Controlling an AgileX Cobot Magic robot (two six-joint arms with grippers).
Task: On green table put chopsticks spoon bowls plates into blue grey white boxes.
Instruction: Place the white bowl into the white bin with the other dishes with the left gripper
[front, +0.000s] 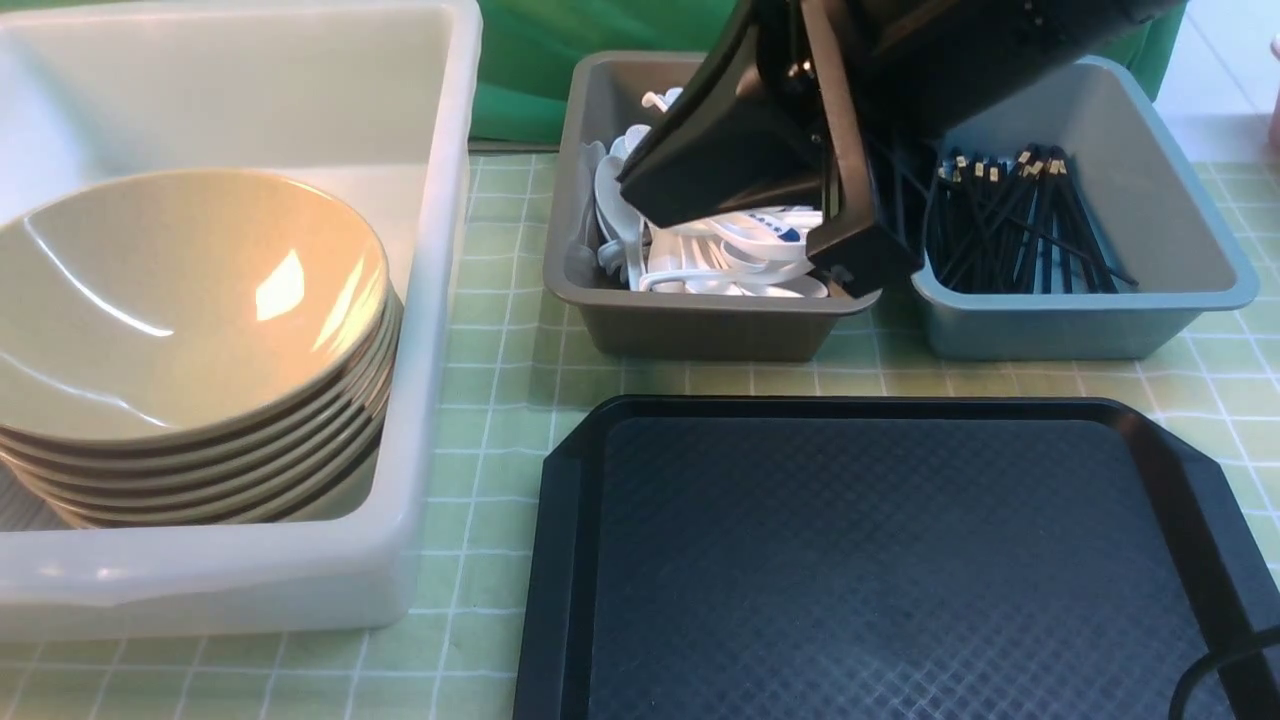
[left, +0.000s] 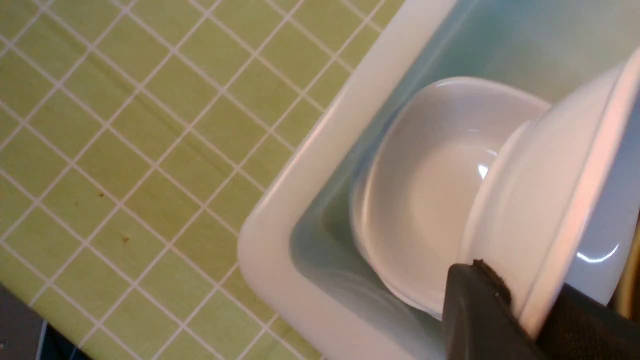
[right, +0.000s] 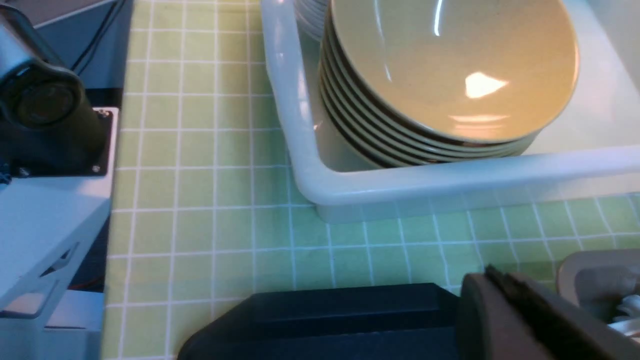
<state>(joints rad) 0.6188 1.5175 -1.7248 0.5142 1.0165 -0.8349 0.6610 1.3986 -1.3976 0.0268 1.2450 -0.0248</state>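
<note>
Nearest the lens, the black tray (front: 880, 560) fills the lower right of the front frame and its patterned floor is bare, so I judge the sorting close to done, with the last pieces going in. At the left of that frame the white box (front: 440, 250) stands on the green tabletop (front: 500, 330) with a stack of tan plates (front: 190, 320) tilted inside it. The step in hand looks to be the placing of a white bowl (left: 550, 190). In the left wrist view the left fingers (left: 475, 310) are clamped on its rim, one dark pad on each side. The bowl hangs edge-on above the white box, over more nested white bowls (left: 425, 200) lying near a corner. As I judge it, the next move calls for tipping the bowl level, lowering it onto that nest, and only then parting the fingers. Let go at this tilt, it could land on edge or clatter. Further right, in the upper middle of the front frame, the grey box (front: 700, 330) holds a heap of white spoons (front: 700, 260). The right fingers (right: 525, 325) hover over its right-hand part, pressed together with nothing visible between them. At the upper right the blue box (front: 1090, 320) holds the black chopsticks (front: 1010, 220) in a loose bundle. With nothing left on the tray, the right arm seems to need only to lift clear.
</note>
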